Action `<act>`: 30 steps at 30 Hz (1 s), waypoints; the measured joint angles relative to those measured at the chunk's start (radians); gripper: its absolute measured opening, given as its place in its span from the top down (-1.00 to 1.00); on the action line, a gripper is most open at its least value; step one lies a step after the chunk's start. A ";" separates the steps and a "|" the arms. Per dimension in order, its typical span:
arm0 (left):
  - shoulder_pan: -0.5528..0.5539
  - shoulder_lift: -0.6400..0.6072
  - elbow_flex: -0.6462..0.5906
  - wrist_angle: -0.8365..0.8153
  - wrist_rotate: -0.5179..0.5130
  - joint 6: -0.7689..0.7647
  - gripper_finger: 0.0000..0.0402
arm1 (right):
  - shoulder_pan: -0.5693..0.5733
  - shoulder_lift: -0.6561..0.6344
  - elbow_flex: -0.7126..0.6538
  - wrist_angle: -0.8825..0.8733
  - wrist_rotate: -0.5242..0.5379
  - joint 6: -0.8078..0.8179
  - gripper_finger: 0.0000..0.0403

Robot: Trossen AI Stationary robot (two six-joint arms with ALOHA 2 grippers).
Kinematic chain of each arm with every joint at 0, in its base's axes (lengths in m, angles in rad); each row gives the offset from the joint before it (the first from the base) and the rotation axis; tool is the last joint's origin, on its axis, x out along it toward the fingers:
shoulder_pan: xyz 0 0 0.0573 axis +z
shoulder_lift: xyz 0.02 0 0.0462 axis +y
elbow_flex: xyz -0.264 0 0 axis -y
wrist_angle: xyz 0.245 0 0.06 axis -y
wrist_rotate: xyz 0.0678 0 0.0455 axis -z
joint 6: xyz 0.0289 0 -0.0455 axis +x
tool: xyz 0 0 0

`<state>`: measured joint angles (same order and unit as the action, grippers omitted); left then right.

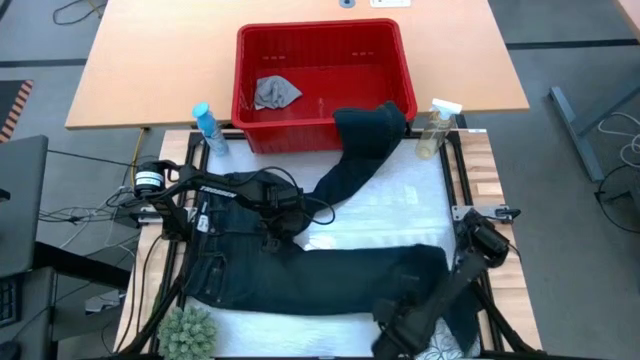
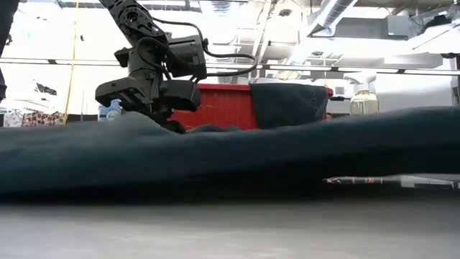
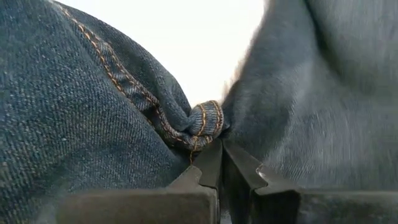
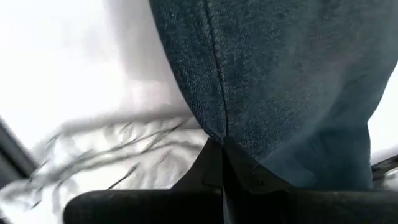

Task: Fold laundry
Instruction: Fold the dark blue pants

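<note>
Both grippers are pinching the jeans [image 1: 300, 265]: left gripper [image 3: 221, 163] at the crotch seam, right gripper [image 4: 222, 158] probably at a leg hem near the table's front edge. Next: letting go with the right gripper.

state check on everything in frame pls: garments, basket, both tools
jeans: spread across the table, one leg draped over the basket rim, pinched by both tools
white leaf-print cloth: lying flat under the jeans
small grey cloth: crumpled inside the basket
red basket: upright, holding only the grey cloth
left tool: shut on a jeans seam
right tool: shut on jeans fabric
two spray bottles: upright beside the basket
</note>
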<state>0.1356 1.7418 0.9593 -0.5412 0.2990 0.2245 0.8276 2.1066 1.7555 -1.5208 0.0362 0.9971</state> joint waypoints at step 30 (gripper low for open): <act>0.032 0.001 0.064 -0.105 -0.039 -0.023 1.00 | 0.152 0.001 -0.010 0.200 -0.022 0.193 0.77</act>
<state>0.1680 1.7431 1.0236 -0.6465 0.2605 0.2017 0.9794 2.1078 1.7454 -1.3211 0.0146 1.1904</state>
